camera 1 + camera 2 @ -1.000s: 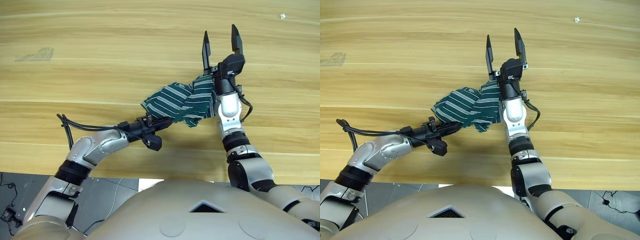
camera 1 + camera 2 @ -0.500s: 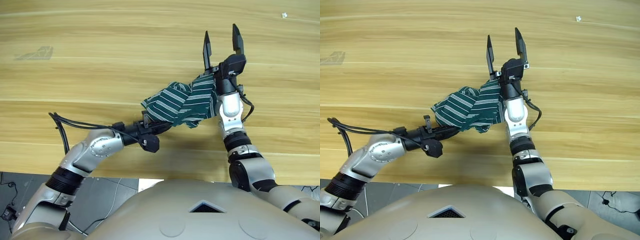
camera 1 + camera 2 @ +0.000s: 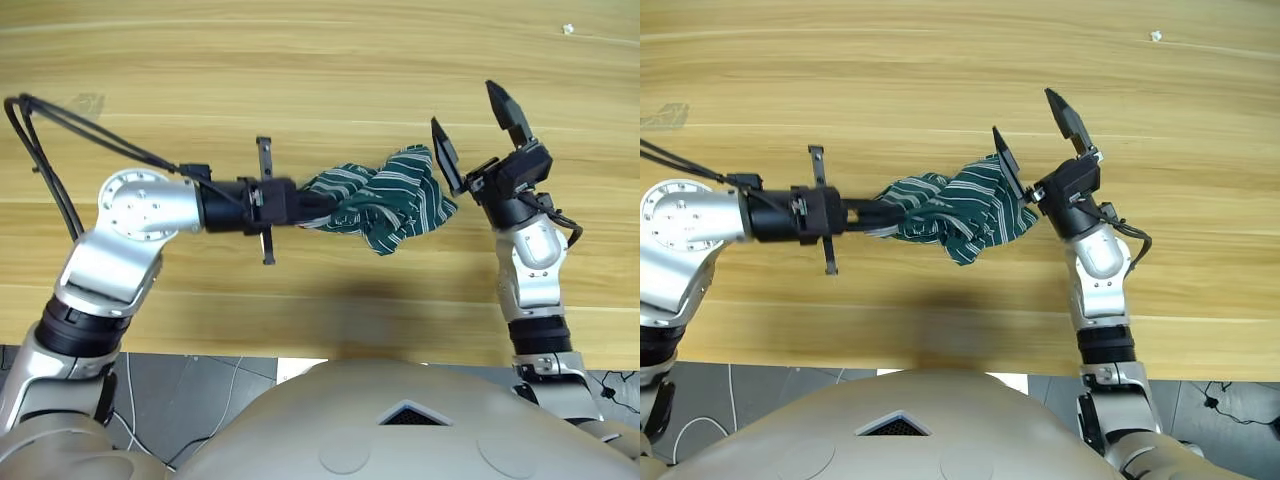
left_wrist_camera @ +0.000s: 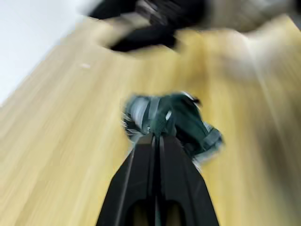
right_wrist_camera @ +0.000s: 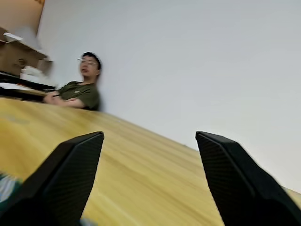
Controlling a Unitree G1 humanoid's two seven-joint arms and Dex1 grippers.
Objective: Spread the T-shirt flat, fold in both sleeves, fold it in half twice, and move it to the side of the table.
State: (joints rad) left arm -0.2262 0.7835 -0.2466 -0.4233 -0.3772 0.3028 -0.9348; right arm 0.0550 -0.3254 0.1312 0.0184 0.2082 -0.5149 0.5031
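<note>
T-shirt [image 3: 385, 205]: a crumpled green striped bundle over the middle of the table [image 3: 300, 60], nearer my edge than the far one, and nowhere near spread flat. My left gripper [image 4: 157, 136] is clamped on its left end. In the left wrist view the two fingers press together with cloth bunched at their tips. I judge I hold it this way, arm stretched out level, to lift the bundle so that its folds can drop open. It seems to hang above the wood, though I cannot be sure the lowest fold is clear.

My right gripper [image 3: 466, 108] stands just beside the shirt's other end with its fingers wide apart and nothing between them. The nearer finger is close against the cloth, and whether it touches I cannot tell. I take that placing as readiness to catch a second edge, since spreading needs two holds pulling apart.

The bundle's long axis runs left to right, in line with my left forearm. The tight pinched end points at my left gripper and the fuller, looser end at my right. One corner droops towards my side of the table
</note>
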